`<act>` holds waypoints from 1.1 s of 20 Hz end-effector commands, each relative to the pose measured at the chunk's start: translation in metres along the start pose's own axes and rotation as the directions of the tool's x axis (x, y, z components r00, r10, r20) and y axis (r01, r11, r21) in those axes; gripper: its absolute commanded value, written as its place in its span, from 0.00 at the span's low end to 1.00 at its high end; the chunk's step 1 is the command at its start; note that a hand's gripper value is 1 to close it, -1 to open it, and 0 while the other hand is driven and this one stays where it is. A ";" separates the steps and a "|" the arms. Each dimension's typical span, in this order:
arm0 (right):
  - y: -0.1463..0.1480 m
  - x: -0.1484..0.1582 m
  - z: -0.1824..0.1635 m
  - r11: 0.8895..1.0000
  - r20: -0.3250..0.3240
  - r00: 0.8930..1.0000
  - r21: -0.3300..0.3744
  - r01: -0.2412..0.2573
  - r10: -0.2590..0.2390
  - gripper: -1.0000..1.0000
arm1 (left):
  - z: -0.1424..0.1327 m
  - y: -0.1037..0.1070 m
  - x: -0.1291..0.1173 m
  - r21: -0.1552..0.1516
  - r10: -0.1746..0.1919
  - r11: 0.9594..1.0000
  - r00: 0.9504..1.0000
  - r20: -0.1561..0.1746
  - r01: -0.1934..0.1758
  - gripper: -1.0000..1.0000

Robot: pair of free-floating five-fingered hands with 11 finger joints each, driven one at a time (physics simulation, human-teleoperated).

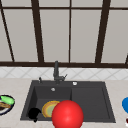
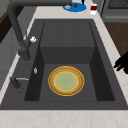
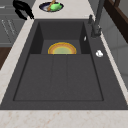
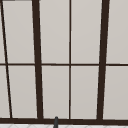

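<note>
Your left hand (image 1: 33, 113) hovers over the front left corner of the sink (image 1: 90, 100), fingers curled, gripping nothing. Nearest it, a yellow-rimmed plate (image 2: 66, 80) lies flat on the floor of the sink's left basin. A dish of food (image 3: 51, 6) sits on the counter's left edge; a blue plate (image 2: 74, 7) sits at its right edge.

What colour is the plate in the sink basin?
The plate has a yellow-orange rim and pale green centre, clearest in the left side view.
</note>
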 end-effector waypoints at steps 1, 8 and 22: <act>-0.001 0.009 -0.003 0.992 -0.007 1.000 0.124 -0.025 0.026 0.00 | 0.000 0.000 0.000 0.000 0.000 1.000 1.000 0.000 0.000 0.50; 0.006 0.017 -0.029 0.974 -0.025 0.998 0.218 -0.052 0.059 0.00 | 0.000 0.000 0.000 0.000 0.000 1.000 1.000 0.000 0.000 0.50; -0.022 0.025 -0.049 0.999 -0.089 0.996 -0.002 -0.032 0.032 1.00 | 0.000 0.000 0.000 0.000 0.000 1.000 1.000 0.000 0.000 0.50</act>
